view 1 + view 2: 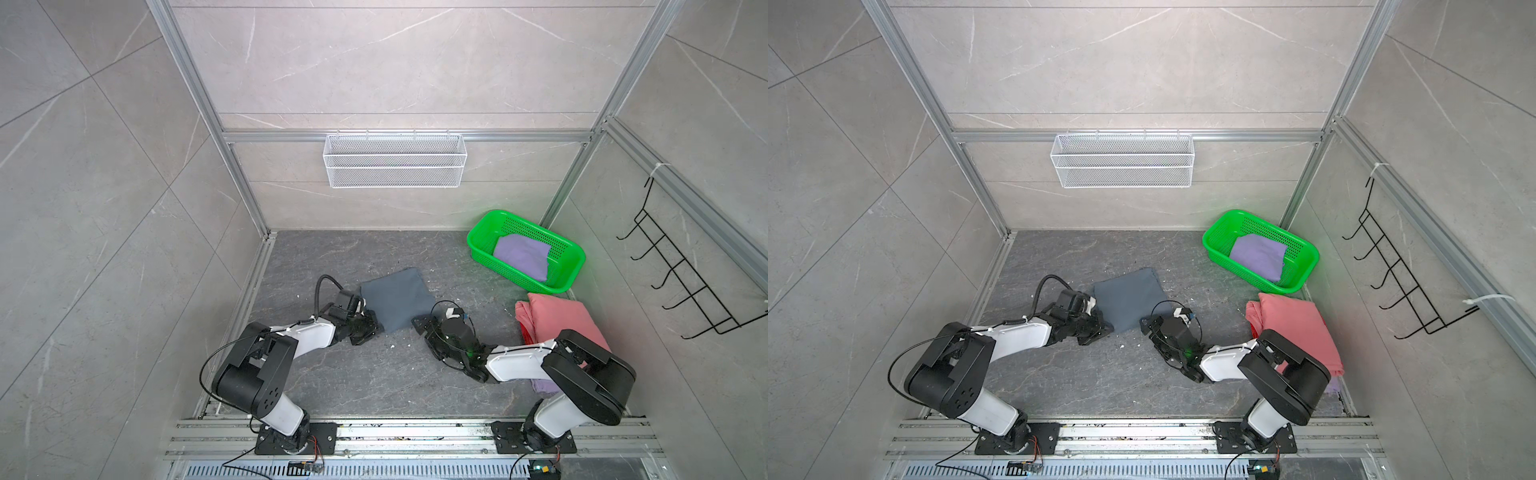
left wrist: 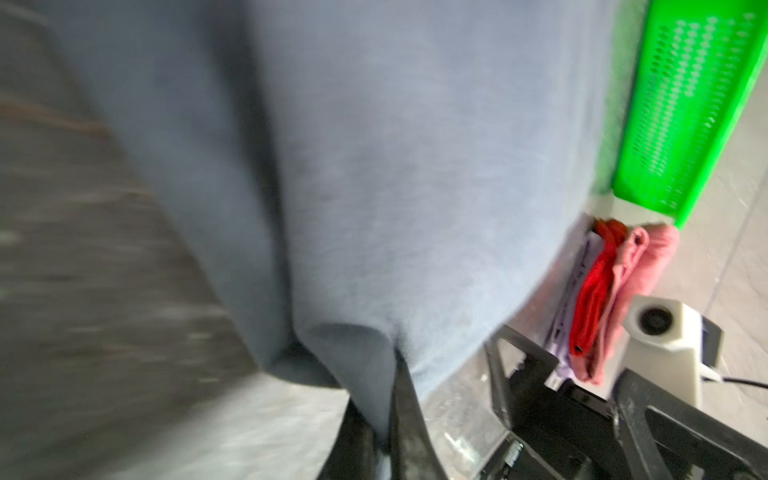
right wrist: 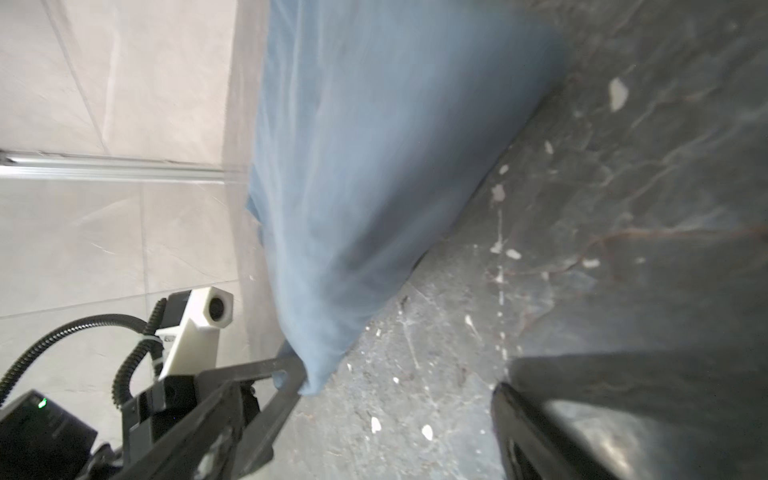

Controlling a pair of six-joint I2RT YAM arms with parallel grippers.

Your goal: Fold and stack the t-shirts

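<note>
Where both top views look down on me, I count two arms, three t-shirts in plain sight and one green basket (image 1: pixel 536 235). The folded slate blue-grey t-shirt (image 1: pixel 397 299) lies mid-table (image 1: pixel 374 382) between my grippers. A lavender t-shirt (image 1: pixel 521 254) sits in the basket. A salmon-pink t-shirt (image 1: pixel 561 316) tops a pile beside my right arm, with a lavender edge (image 1: pixel 544 384) showing beneath. My left gripper (image 1: pixel 373 323) meets the blue-grey shirt's near corner. My right gripper (image 1: pixel 428 336) sits just beside the other near corner, jaws spread. One white wire basket (image 1: pixel 395 162) and one black hook rack (image 1: pixel 685 282) hang on the walls.

My left wrist view adds what the top views cannot. Blue-grey cloth is pinched tight between my left fingers (image 2: pixel 407 399), and a red layer (image 2: pixel 594 291) lies under the salmon-pink shirt.

My right wrist view shows my left gripper clamped on that corner from the other side. One of my right fingers (image 3: pixel 532 432) stands clear of the cloth, grasping nothing.
</note>
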